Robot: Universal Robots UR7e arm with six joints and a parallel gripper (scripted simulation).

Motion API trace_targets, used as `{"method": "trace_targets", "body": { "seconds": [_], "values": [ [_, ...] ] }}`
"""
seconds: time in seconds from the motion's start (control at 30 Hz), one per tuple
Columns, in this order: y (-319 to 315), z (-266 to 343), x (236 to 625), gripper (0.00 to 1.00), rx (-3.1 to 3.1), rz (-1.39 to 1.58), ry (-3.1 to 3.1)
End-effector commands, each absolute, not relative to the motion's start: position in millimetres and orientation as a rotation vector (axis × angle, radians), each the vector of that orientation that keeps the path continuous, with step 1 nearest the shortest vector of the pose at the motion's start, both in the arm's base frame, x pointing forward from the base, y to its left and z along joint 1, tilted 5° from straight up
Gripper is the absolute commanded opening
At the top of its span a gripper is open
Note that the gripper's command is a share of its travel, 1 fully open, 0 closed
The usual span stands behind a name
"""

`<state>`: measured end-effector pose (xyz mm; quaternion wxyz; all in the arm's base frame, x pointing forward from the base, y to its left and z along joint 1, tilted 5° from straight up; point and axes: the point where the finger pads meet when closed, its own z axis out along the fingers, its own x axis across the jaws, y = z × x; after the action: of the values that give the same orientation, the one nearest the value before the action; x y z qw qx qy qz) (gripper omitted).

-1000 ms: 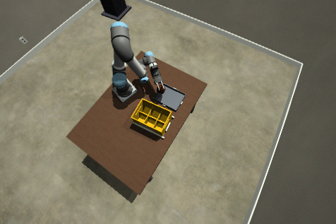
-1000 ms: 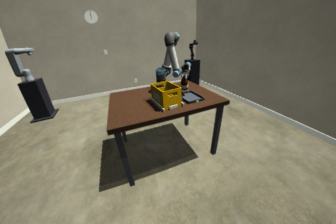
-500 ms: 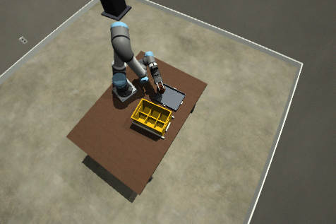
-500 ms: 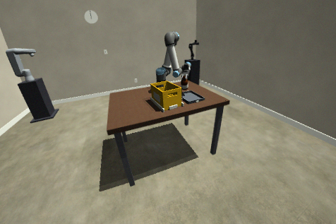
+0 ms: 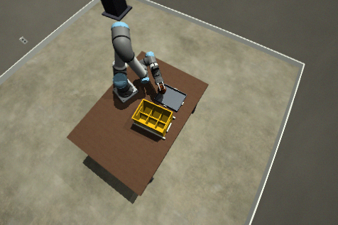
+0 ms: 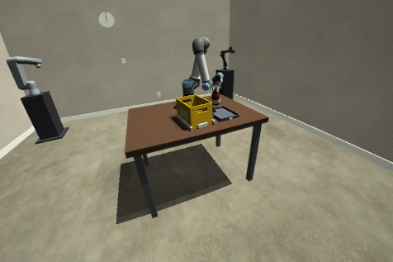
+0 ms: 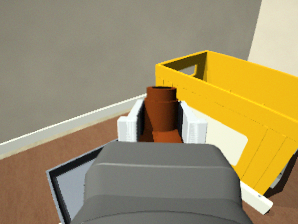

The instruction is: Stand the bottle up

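The brown bottle (image 5: pixel 162 89) (image 6: pixel 215 97) (image 7: pixel 162 111) is upright, mouth up, with a pale label low on its body in the exterior view. My gripper (image 5: pixel 161 84) (image 6: pixel 216 89) (image 7: pixel 160 111) is shut on its neck, one white finger on each side. The bottle is at the tray's rear corner on the robot's side. The grey tray (image 5: pixel 174 98) (image 6: pixel 225 113) (image 7: pixel 75 185) has a dark raised rim. The bottle's base is hidden in the wrist view, and I cannot tell whether it touches the tray.
The yellow crate (image 5: pixel 167 117) (image 6: pixel 203 118) (image 7: pixel 225 107) stands beside the tray, its compartments open at the top. White pieces lie along its base and around the tray. The brown table (image 5: pixel 106 141) (image 6: pixel 149 127) extends beyond the crate, away from the tray.
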<state>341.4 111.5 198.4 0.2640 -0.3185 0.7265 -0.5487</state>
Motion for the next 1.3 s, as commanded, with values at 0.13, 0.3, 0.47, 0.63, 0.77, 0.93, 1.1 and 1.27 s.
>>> {"method": "trace_targets", "body": {
  "seconds": [0.13, 0.3, 0.47, 0.63, 0.77, 0.93, 1.1, 1.27],
  "values": [
    [111.2, 198.4, 344.6, 0.0, -0.859, -1.484, 1.965],
    [111.1, 198.6, 347.6, 0.0, -0.859, -1.484, 1.965],
    [111.0, 198.9, 351.3, 0.0, -0.859, -1.484, 1.965],
    [110.8, 199.3, 355.3, 0.0, -0.859, -1.484, 1.965],
    [110.8, 199.4, 356.7, 0.0, -0.859, -1.484, 1.965],
    [110.7, 199.7, 359.7, 0.0, -0.859, -1.484, 1.965],
    [110.6, 199.8, 361.2, 0.0, -0.859, -1.484, 1.965],
    [110.6, 199.7, 361.1, 0.0, -0.86, -1.485, 1.965]
  ]
}}
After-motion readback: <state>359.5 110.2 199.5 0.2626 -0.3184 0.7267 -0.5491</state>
